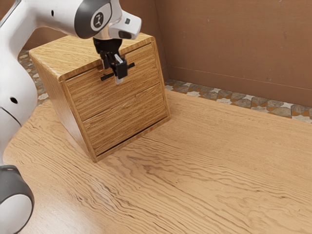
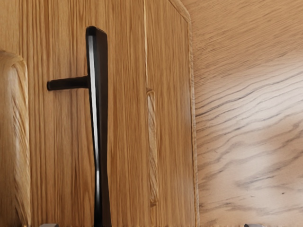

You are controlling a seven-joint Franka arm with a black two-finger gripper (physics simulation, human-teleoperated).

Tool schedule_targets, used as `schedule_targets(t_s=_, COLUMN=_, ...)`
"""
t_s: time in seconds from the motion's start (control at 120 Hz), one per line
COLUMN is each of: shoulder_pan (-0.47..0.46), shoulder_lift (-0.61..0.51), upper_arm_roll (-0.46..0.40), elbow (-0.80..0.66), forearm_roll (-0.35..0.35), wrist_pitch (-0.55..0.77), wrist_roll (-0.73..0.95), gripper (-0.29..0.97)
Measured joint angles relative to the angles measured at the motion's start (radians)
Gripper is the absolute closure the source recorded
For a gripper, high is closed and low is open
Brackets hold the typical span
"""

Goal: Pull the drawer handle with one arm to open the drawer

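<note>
Exterior view. Small light-oak two-drawer cabinet [image 1: 117, 109] stands on the wood-grain surface [image 1: 219, 165], towards the exterior view's left. Plain brown wall [image 1: 234, 39] behind it, and a strip of patterned floor tiles [image 1: 253, 100] past the surface's far edge. White arm comes in from the upper left. The black two-finger claw [image 1: 115, 71] is down at the upper drawer front [image 1: 144, 66]. The thin black bar handle [image 1: 106, 76] runs across that front and passes between the fingers, one finger on either side. The fingers stand apart with a gap around the bar, so the claw is open, straddling the handle without clamping it. A dark seam runs along the top of the upper drawer. Cannot tell whether the drawer is pulled out at all. The lower drawer front [image 1: 126, 122] sits flush in the carcass.

Wrist view. The black bar handle [image 2: 97, 118] is seen close up, just below the hand. One short round mounting post [image 2: 68, 83] joins it to the upper drawer front [image 2: 125, 151]. A rounded oak edge [image 2: 12, 142] lies beyond the post. The lower drawer front [image 2: 170, 118] is next along, then the surface [image 2: 246, 118].
</note>
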Motion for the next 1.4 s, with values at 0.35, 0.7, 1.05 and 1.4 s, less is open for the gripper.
schedule_targets(t_s=0.35, shoulder_pan=0.003, shoulder_lift=0.024, upper_arm_roll=-0.010, elbow=0.005, forearm_roll=-0.007, wrist_pitch=0.032, wrist_roll=0.001, gripper=0.20)
schedule_targets(t_s=0.7, shoulder_pan=0.004, shoulder_lift=0.042, upper_arm_roll=-0.016, elbow=0.004, forearm_roll=-0.035, wrist_pitch=0.043, wrist_roll=-0.003, gripper=0.18)
schedule_targets(t_s=1.05, shoulder_pan=0.008, shoulder_lift=0.028, upper_arm_roll=-0.088, elbow=-0.001, forearm_roll=-0.045, wrist_pitch=0.023, wrist_roll=-0.021, gripper=0.24)
schedule_targets(t_s=1.4, shoulder_pan=0.016, shoulder_lift=-0.063, upper_arm_roll=-0.161, elbow=-0.091, forearm_roll=-0.040, wrist_pitch=-0.002, wrist_roll=-0.052, gripper=0.23)
